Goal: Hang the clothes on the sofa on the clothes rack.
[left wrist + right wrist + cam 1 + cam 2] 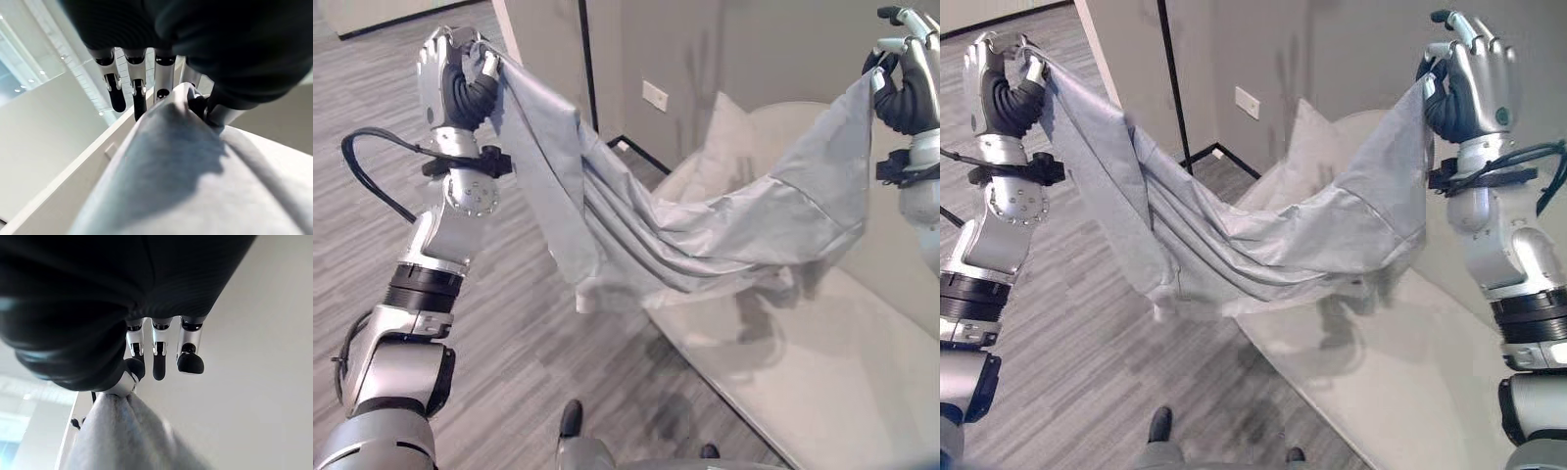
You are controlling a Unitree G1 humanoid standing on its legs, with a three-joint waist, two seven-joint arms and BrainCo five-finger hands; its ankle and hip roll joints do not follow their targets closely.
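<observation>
A light grey garment [705, 225] hangs stretched in the air between my two raised hands, sagging in the middle above the sofa's [822, 382] near end. My left hand [460, 73] is shut on one corner of the garment [195, 166] at the upper left. High on the right, my right hand [1469, 78] is shut on the other corner of the garment [117, 431]. The lowest folds hang just over the sofa seat edge. A thin black upright pole [1173, 83] stands behind the cloth by the wall.
The pale sofa carries a cushion [1307, 137] at its back, against a grey wall with a white socket plate [1248, 102]. Grey striped carpet [538, 362] covers the floor to the left of the sofa.
</observation>
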